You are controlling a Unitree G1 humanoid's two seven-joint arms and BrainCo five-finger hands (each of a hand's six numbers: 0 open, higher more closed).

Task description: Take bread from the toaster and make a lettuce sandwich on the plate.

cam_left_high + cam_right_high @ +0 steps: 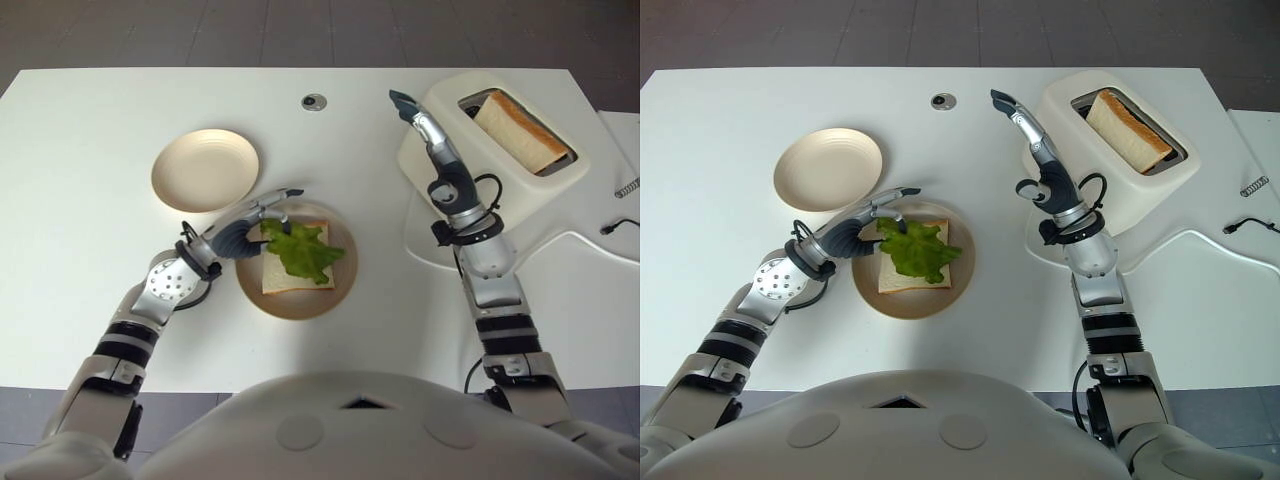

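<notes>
The white counter (80,150) carries everything. The bulkiest thing on it is the white toaster (1140,190) at the far right, with 1 bread slice (518,130) standing up out of its slot. Next come 2 cream plates. The empty plate (205,170) lies to the left of centre. The sandwich plate (300,305) sits just nearer and to the right of it, close beside but not touching. On this plate lies 1 flat slice of bread (290,278), and a ruffled green lettuce leaf (300,250) rests on top, spreading over the slice's far and right parts. The right hand (440,160) hangs over the counter by the toaster's left side, stretched out straight toward the far edge and holding nothing. The left hand (245,232) is over the sandwich plate's left rim, right against the leaf's left edge; whether it grips the leaf cannot be told. A small round metal cap (314,101) is set in the counter at the far middle.
</notes>
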